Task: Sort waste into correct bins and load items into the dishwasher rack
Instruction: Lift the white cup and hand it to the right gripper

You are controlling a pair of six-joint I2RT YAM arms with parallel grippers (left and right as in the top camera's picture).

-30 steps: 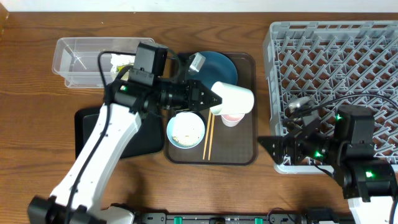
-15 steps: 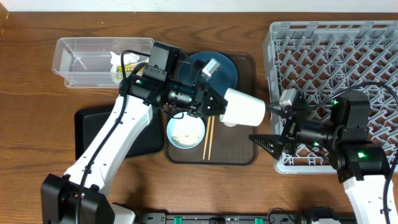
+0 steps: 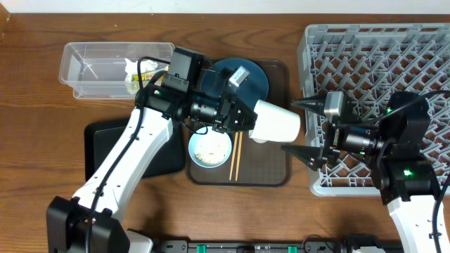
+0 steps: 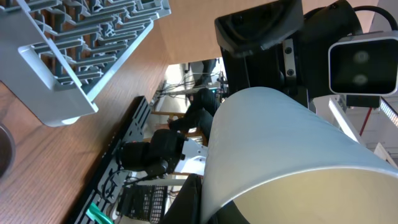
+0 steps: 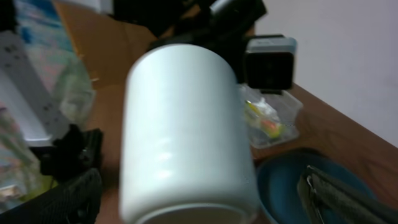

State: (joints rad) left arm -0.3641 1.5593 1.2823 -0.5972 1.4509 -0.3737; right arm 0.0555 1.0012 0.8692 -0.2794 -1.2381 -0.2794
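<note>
A robotics lab is indicated. A mounting rail (image 3: 246, 247) is seen at the table (image 3: 42, 183) edge, cluttered equipment (image 4: 155, 155) beyond

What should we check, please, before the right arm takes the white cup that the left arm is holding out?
1. Grip: the left fingers are shut on the white cylindrical cup: ok.
2. Opening: the right fingers stand wide: ok.
3. Alignment: the cup's free end lies between them in overhead and right wrist views: ok.
4. Contact of right fingers with cup: cannot tell.
5. Destination: the grey pegged plastic dishwasher rack shows no dishes where visible: ok.
</note>
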